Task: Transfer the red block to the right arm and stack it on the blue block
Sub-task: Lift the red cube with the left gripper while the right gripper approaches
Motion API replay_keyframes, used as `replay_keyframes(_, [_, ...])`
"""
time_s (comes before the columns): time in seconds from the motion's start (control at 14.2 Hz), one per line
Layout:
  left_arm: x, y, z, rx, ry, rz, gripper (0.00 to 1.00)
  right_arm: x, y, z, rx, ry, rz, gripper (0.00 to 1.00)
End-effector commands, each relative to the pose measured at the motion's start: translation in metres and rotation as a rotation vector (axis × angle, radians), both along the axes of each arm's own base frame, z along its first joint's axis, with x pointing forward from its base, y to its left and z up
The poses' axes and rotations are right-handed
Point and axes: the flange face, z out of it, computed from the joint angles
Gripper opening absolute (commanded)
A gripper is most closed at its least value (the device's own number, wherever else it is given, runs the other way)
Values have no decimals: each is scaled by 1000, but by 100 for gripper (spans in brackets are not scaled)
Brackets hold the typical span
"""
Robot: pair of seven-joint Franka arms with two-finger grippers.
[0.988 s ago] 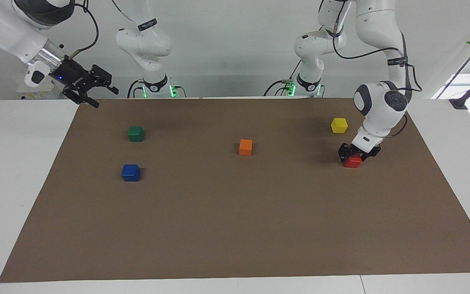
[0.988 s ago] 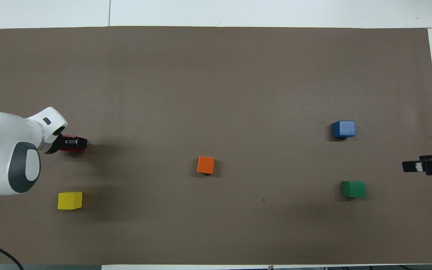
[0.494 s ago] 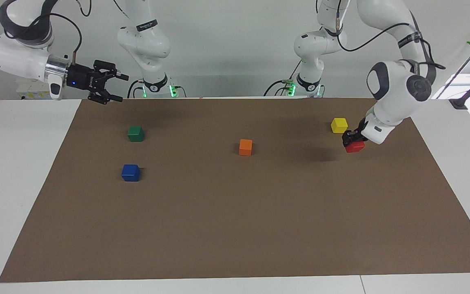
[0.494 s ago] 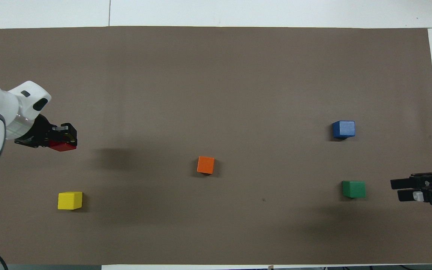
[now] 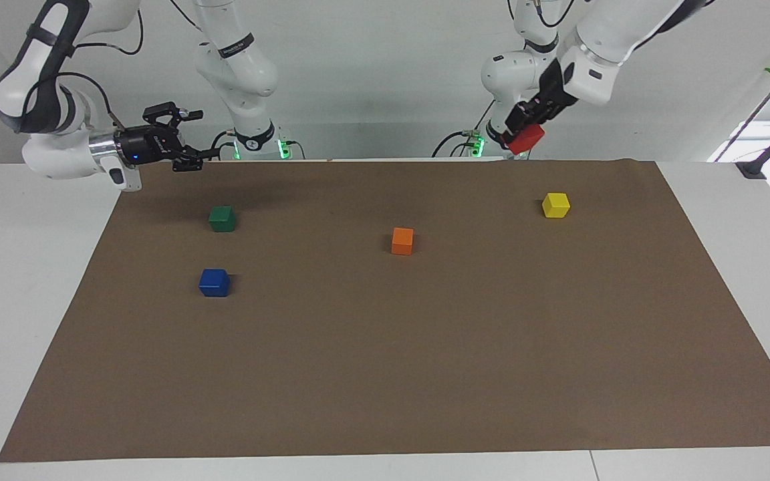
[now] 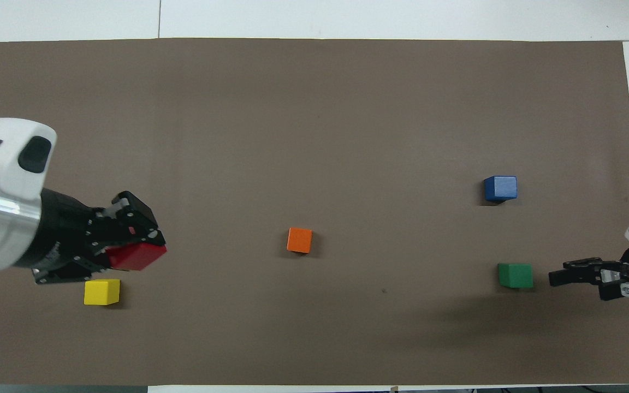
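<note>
You have the red block (image 5: 526,139) clamped in the left gripper (image 5: 522,133), high over the mat's left part, while the right gripper (image 5: 188,143), jaws apart, waits; handover and stacking on the blue block (image 5: 214,282) remain.

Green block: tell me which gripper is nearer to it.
Right. The right gripper, open, hangs beside the green block at the mat's edge; the left gripper holds the red block high at the other end.
</note>
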Motion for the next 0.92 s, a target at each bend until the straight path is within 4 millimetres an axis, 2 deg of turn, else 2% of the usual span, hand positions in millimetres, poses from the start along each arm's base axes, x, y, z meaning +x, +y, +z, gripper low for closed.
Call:
replay_keyframes(0.0, [-33, -54, 6, -24, 48, 150, 0, 4, 14, -42, 205, -35, -13, 100])
replay_keyframes(0.14, [-37, -77, 15, -100, 123, 384, 0, 9, 32, -42, 291, -46, -19, 100])
replay_keyframes(0.28, [-31, -92, 24, -185, 183, 644, 0, 12, 61, -39, 389, -52, -47, 100])
replay_keyframes(0.42, [-32, -118, 21, -266, 163, 805, 0, 17, 97, -36, 466, -56, -68, 100])
replay_keyframes(0.56, [-30, -127, 23, -306, 226, 1032, 0, 23, 140, -37, 545, -59, -97, 100])
replay_keyframes(0.71, [-41, -137, 15, -280, 252, 1035, 0, 27, 173, -34, 592, -55, -109, 100])
replay_keyframes(0.85, [-49, -139, 4, -275, 286, 1034, 0, 31, 197, -31, 623, -55, -126, 100])
